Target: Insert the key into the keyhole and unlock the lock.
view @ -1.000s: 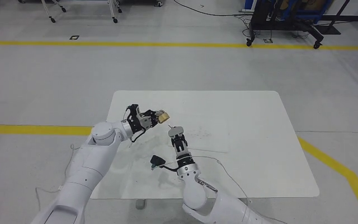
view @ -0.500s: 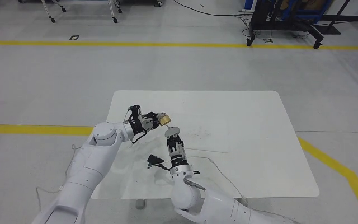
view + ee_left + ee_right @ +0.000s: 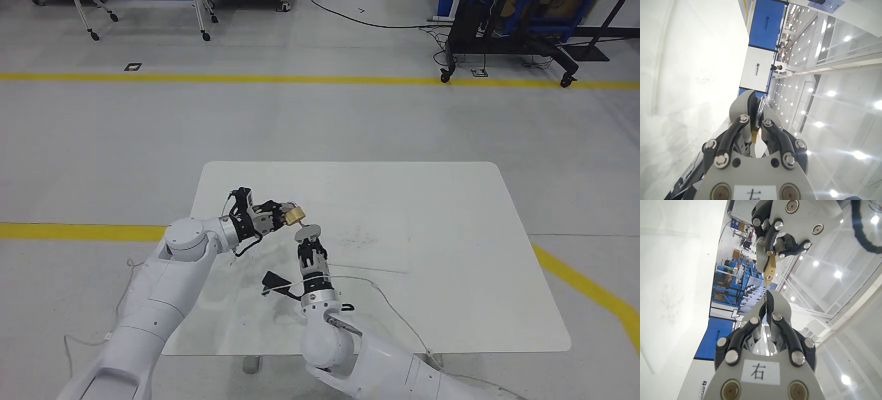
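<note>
A small brass padlock is held above the white table by my left gripper, which is shut on it. In the left wrist view the brass body and silver shackle sit between the fingers. My right gripper is just in front of the lock, shut on a thin key seen edge-on. The key points at the lock's underside. Its tip lies right beside the keyhole; I cannot tell if it has entered.
A thin cable runs across the table near my right arm. Faint dark specks mark the tabletop beyond the grippers. The table's left edge is close to my left arm.
My right gripper has shifted a little left and toward the padlock, bringing the key up to its underside. The left gripper and the lock have barely moved.
</note>
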Controlling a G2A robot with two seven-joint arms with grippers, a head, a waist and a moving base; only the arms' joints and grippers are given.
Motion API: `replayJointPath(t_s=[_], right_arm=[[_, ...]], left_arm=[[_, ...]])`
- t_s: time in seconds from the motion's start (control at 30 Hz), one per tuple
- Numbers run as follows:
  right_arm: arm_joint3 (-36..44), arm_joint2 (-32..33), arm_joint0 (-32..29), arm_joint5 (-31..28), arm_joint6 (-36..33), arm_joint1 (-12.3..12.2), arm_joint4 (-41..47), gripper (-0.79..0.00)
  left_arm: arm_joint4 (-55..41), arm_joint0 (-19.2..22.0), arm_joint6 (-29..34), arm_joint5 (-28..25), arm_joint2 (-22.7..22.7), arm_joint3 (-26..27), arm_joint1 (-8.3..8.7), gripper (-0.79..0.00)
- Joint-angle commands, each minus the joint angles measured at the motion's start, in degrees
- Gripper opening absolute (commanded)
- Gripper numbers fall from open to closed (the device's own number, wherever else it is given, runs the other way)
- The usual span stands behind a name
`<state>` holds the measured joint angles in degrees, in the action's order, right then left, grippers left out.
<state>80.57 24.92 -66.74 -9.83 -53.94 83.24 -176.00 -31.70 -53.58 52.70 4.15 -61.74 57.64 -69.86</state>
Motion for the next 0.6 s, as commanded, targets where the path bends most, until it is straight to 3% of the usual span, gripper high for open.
replayJointPath(t_s=[0.0,0.57], right_arm=[[0.0,-0.1,0.0,0.1,-0.3,0.1,0.0,-0.785],[-0.6,0.0,0.2,-0.2,-0.4,0.3,0.0,-0.785]], left_arm=[[0.0,0.0,0.0,0.0,0.0,0.0,-0.02,-0.785],[0.3,0.1,0.3,0.3,-0.1,-0.2,-0.16,-0.785]])
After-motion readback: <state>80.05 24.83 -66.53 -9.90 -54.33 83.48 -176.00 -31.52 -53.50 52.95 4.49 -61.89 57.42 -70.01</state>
